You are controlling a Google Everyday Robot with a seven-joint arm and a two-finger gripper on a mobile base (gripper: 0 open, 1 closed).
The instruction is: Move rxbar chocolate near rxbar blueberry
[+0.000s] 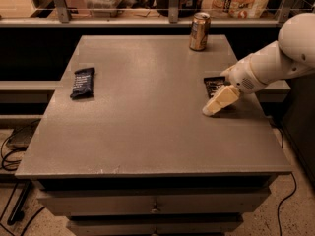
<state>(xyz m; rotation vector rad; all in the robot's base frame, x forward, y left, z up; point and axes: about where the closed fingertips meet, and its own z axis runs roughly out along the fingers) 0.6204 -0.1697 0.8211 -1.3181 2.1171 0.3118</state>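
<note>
The rxbar blueberry (82,82), in a dark navy wrapper with pale lettering, lies flat at the left side of the grey table (147,127). The rxbar chocolate (213,84), in a black wrapper, lies at the right side and is partly covered by my arm. My gripper (215,104) reaches in from the right, its cream tip pointing down and left, low over the table at the chocolate bar's near end.
A bronze drink can (199,31) stands upright at the table's back right. Shelves with packaged goods run behind a rail (162,19) beyond the table. Cables (12,151) lie on the floor to the left. Drawers (155,205) sit below the tabletop.
</note>
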